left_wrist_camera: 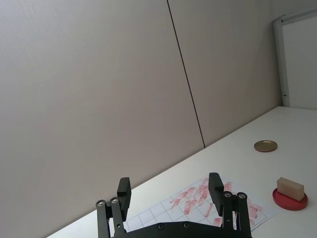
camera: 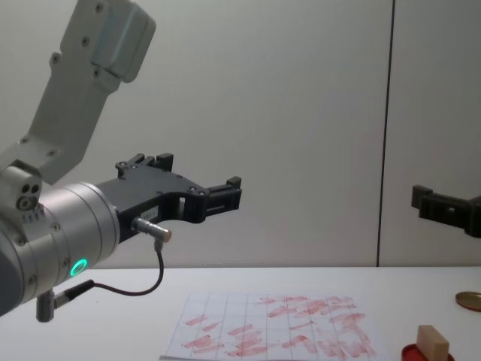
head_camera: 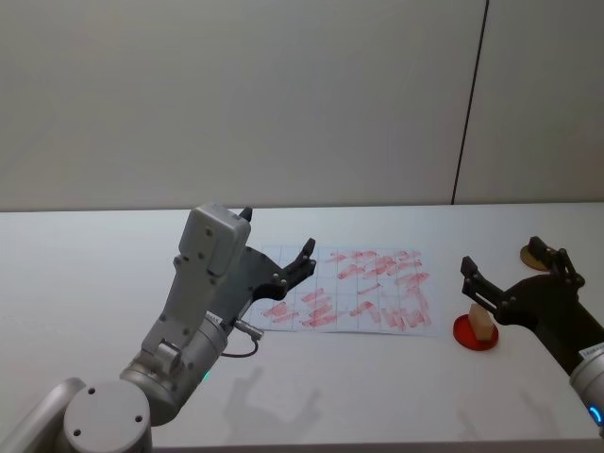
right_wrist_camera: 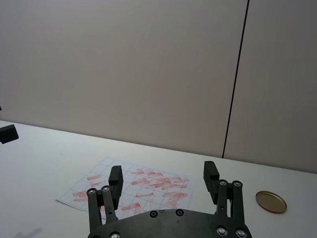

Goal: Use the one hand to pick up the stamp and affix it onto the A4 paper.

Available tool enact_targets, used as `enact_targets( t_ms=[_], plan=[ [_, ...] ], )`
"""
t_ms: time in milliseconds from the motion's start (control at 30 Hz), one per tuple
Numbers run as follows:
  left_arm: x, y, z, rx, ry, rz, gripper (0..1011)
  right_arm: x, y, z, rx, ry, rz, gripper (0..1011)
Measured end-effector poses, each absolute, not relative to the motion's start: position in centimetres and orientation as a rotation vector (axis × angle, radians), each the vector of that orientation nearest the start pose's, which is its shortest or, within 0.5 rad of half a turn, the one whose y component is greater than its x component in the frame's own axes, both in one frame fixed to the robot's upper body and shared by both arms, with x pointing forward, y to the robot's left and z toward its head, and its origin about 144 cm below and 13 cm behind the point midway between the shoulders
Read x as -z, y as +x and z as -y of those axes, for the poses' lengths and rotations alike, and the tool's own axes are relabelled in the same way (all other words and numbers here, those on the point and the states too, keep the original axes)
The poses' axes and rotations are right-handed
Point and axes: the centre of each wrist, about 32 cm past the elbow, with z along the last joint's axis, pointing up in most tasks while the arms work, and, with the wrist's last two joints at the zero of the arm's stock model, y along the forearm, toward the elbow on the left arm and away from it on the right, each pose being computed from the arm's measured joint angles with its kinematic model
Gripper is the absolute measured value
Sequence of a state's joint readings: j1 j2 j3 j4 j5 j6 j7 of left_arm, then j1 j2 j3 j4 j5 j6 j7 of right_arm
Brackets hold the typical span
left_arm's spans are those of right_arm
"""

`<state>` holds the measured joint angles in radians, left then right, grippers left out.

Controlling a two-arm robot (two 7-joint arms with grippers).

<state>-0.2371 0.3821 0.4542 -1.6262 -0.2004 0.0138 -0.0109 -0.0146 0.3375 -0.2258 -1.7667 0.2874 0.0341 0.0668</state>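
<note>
The stamp (head_camera: 483, 321) is a little tan wooden block with plain flat faces and square edges. It sits on the round red ink pad (head_camera: 469, 337), not on the paper. From the head cam its long side slants from far-left to near-right. From the chest cam you're looking more at its end, so it reads short and chunky. Can't say whether it lies dead flat or leans a bit.

The right gripper (head_camera: 501, 255) hangs above it with its jaws spread wide and nothing between them. The stamp is below the jaws, nearer the left-hand finger, with clear air in between. Fingers are matte black, blocky, with bolted links.

The A4 paper (head_camera: 326, 321) lies flat out to the left of those jaws. It's a white sheet with a faint grid and loads of smeary red oblong marks. A shiny gold disc (right_wrist_camera: 271, 202) sits just past the right-hand finger, on the smooth white table (head_camera: 85, 264).

The left gripper (head_camera: 278, 231), on the green-ringed arm, is also wide open. It's up over the paper's left end.
</note>
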Motion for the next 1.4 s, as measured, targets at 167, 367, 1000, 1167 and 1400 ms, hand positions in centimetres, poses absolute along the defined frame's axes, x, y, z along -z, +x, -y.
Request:
enact_targets(
  t_ms=[167,367,1000,1167,1400],
  plan=[
    [-120.44,49.2,-19.84,-1.124,0.061,0.268,993,-118.87,44.33,23.71,1.23,0.026,0.075,1001],
    [-120.44,49.2,-19.84,-1.124,0.061,0.268,993,-118.87,44.33,23.71,1.23,0.026,0.075,1001],
    [-120.44,49.2,-19.84,-1.124,0.061,0.268,993,-118.88,44.34,23.69,1.23,0.026,0.074,1001],
    [-120.44,49.2,-19.84,-1.124,0.061,0.268,993,-119.04,44.34,23.42,1.245,0.022,0.068,1001],
    [-120.44,49.2,-19.84,-1.124,0.061,0.268,993,-119.34,44.39,22.84,1.288,0.0,0.046,1001]
  ],
)
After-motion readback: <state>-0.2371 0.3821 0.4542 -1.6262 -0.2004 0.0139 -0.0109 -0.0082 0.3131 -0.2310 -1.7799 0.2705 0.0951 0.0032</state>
